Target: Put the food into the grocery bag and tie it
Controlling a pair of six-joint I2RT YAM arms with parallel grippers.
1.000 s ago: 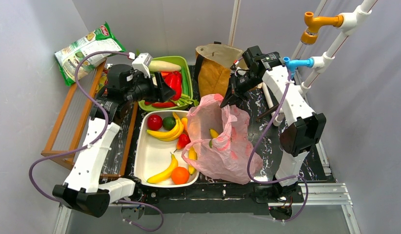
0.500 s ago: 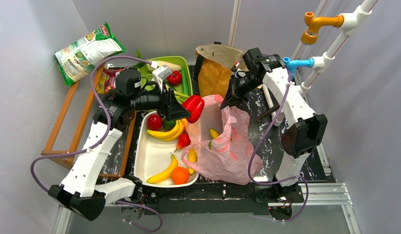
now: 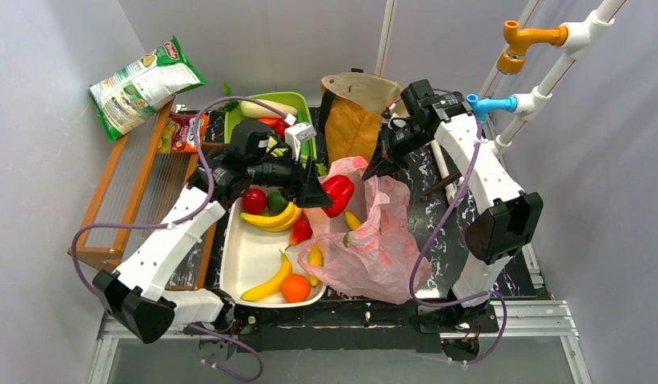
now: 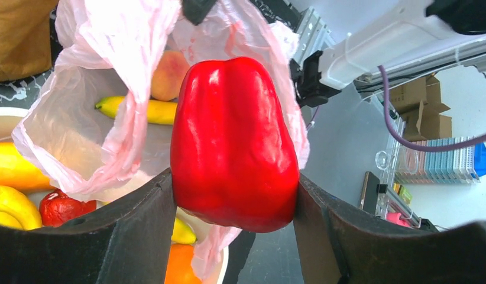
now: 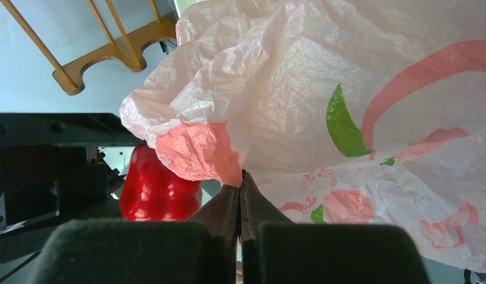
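The left jaws, at the end of the left arm (image 3: 174, 240), stand wide and are filled by a red pepper (image 4: 235, 142). In the left wrist view each dark finger presses one flank of the glossy fruit, and most of it juts out beyond the fingertips. Seen from above, with 12 o'clock at the far side of the counter (image 3: 442, 276), the pepper hangs over the 10 o'clock rim of the grocery bag (image 3: 378, 240), clear of the counter.

The right jaws, on the right arm (image 3: 486, 176), are pressed together with no gap and pinch a fold of the bag's thin plastic. In the right wrist view the film rises straight out from between the tips. That grip sits at the bag's 12 o'clock edge and holds it up, so the mouth gapes toward 9 o'clock, facing the pepper.

The bag is crumpled, translucent pink, printed with darker pink shapes and green leaves. It lies at 3 o'clock of the white tray (image 3: 250, 256), its plastic lapping the tray's edge. Through the mouth a banana (image 4: 146, 110) and a peach (image 4: 168, 74) show inside.

The tray holds more bananas (image 3: 270, 218), an orange (image 3: 294, 288) at its 6 o'clock end, and a red apple (image 3: 254, 200) beside a green lime (image 3: 276, 202) at its 12 o'clock end. A brown paper bag (image 3: 354, 112) stands at 12 o'clock of the grocery bag.
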